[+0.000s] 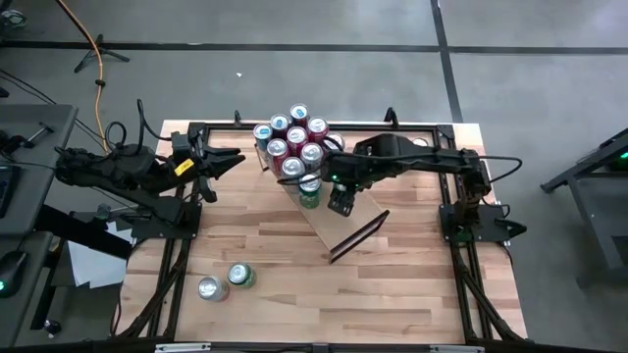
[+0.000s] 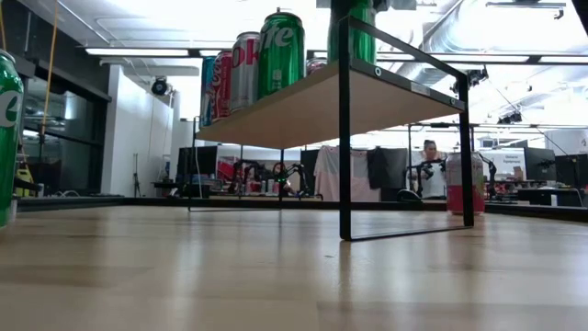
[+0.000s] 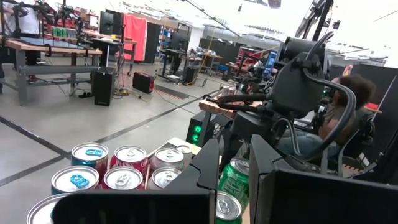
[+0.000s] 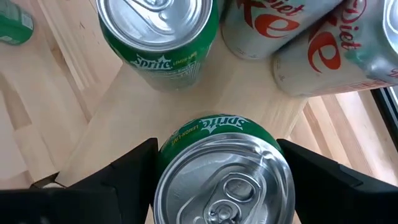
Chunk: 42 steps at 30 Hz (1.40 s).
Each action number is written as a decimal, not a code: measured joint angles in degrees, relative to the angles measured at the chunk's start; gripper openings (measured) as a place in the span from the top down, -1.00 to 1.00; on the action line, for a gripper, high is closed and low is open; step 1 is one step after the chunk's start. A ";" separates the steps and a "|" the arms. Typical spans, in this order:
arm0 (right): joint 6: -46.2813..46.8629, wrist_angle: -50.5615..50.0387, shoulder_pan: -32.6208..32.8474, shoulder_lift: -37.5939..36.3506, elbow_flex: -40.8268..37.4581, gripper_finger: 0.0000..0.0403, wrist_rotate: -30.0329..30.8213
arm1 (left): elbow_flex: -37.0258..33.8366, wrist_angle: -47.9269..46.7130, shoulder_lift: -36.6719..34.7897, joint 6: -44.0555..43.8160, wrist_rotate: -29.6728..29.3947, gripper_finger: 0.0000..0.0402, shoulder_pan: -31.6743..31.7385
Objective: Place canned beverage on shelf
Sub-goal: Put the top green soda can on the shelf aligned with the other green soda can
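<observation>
The right end effector [image 4: 217,168] is partly open around a green can [image 4: 221,168] upright on the shelf [image 1: 339,227] beside another green can [image 4: 163,37], while the left end effector [image 1: 228,160] waits shut near the bench's [image 1: 392,294] back-left corner.

Bright overhead strip lights [image 2: 138,51] wash out the ceiling above the shelf [image 2: 312,106] in the low view, so the plank's underside reads dark against that glare and the frame posts stand nearly in silhouette. The tabletop [image 2: 276,276] in front of the shelf carries soft sheen and blurs toward the camera. From above, light is even and flat, with only faint shadows beside the shelf. In the right wrist view, the nearest can lid [image 4: 224,180] on the shelf shows broad soft highlights. In the left wrist view, the dark foreground is out of focus, and the hall behind is overexposed near the ceiling.
</observation>
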 joint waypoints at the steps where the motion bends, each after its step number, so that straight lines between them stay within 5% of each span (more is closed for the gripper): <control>1: 0.03 -0.05 -0.02 0.00 0.00 -0.41 0.00 | 0.00 0.02 -0.02 0.00 0.01 1.00 0.00; 23: 2.90 0.16 -0.07 1.88 -0.09 -0.41 0.02 | 0.00 0.03 -0.02 0.05 0.02 1.00 -0.02; 31: 4.04 0.20 -0.07 1.75 -0.09 -0.68 0.24 | 0.00 0.03 -0.02 0.06 0.02 1.00 0.00; 42: 0.71 0.24 -0.07 1.61 4.09 -0.72 1.95 | 0.00 0.02 -0.02 0.07 0.02 1.00 -0.01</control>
